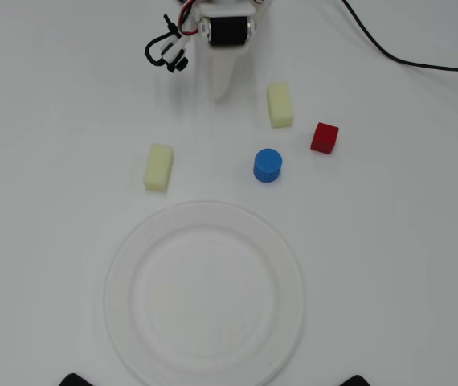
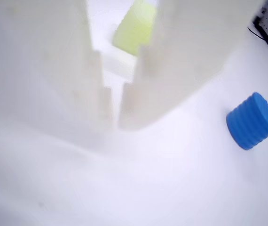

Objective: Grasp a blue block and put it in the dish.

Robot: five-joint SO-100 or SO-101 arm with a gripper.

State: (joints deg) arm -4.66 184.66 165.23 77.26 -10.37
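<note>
The gripper [image 1: 220,92] hangs at the top of the overhead view, jaws nearly pressed together and empty. The blue block [image 1: 267,165] stands upright on the table, down and to the right of the fingertips, well apart from them, above the dish [image 1: 124,241]. The wrist view shows the block [image 2: 252,121] at right, outside the jaws; most of the arm is cut off.

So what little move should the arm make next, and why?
Probably swing the gripper toward the small bright blue cylinder block and open its fingers. In the overhead view the gripper sits near the top, apart from the block and holding nothing, with the fingers nearly together in the wrist view. The block stands free on the table, just above the large round white plate, which is empty.
</note>
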